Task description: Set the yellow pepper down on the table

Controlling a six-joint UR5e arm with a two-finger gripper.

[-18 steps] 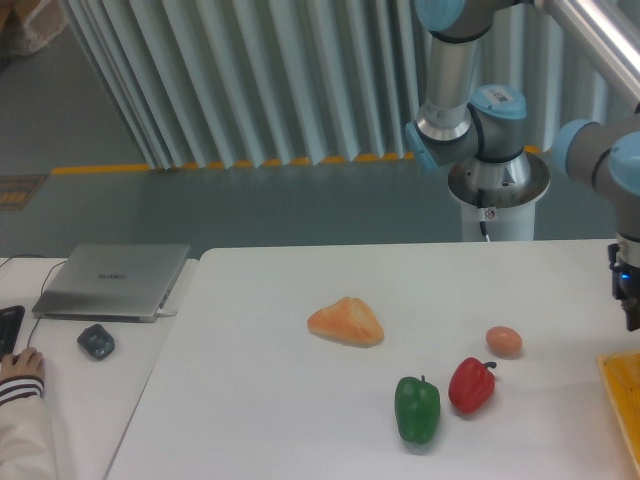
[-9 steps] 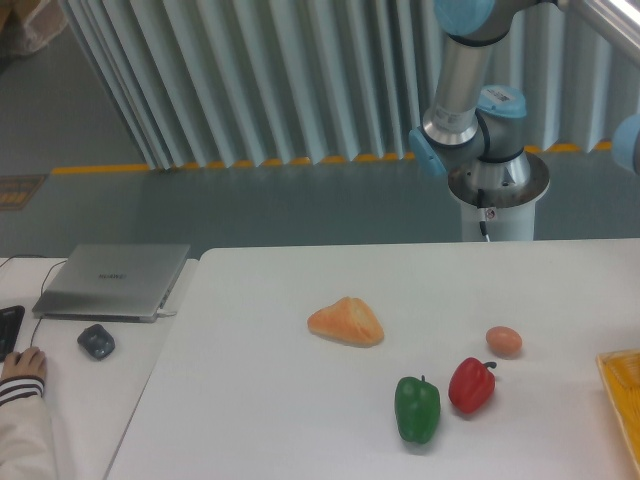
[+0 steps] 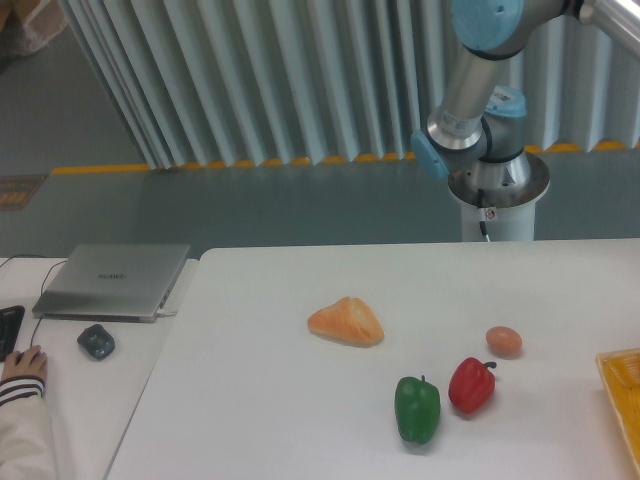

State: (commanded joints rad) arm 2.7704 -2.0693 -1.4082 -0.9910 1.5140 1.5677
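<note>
- On the bench (image 3: 260,400), the bread (image 3: 346,322) lies near the middle.
- Right of it sits the egg-like ball (image 3: 504,341).
- Two peppers (image 3: 443,396) stand side by side nearer the front.
- A tray (image 3: 625,385) sits at the right edge.
- The laptop (image 3: 113,280) and mouse (image 3: 96,342) lie on the left desk (image 3: 60,400).

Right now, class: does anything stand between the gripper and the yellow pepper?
It cannot be judged: neither the gripper nor the yellow pepper is in view. On the table lie a green pepper, red pepper, bread and small egg-like ball.

Table (image 3: 250,400): bread (image 3: 346,322), peppers, egg.
</note>
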